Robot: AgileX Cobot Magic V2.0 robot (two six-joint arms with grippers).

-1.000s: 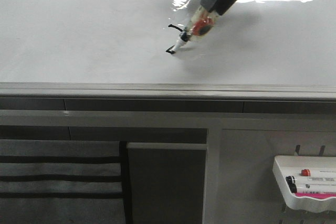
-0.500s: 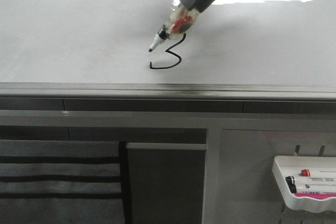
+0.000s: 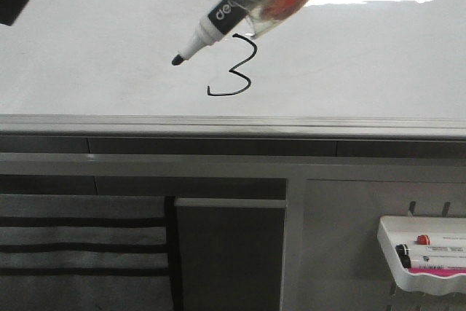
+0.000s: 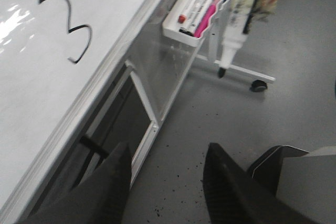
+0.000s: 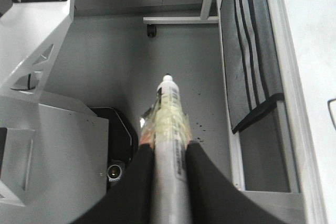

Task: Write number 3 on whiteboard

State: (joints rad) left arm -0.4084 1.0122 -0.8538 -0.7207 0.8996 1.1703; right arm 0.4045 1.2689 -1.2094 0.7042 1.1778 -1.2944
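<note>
Right fingers [image 5: 167,174] clamped on the marker [image 3: 240,6], tip off the whiteboard [image 3: 95,49] at ten o'clock of the number 3 [image 3: 234,71]; left fingers [image 4: 167,192] apart

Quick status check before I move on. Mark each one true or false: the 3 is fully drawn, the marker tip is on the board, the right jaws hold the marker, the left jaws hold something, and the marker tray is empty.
1. The number 3 is fully drawn on the whiteboard. True.
2. The marker has its tip pressed on the ink. False: the tip is off the digit, out to its left in the front view.
3. The right gripper is shut on the marker. True.
4. The left gripper holds something. False: its jaws are open with nothing between them.
5. The marker tray is empty. False: it holds several markers.
</note>
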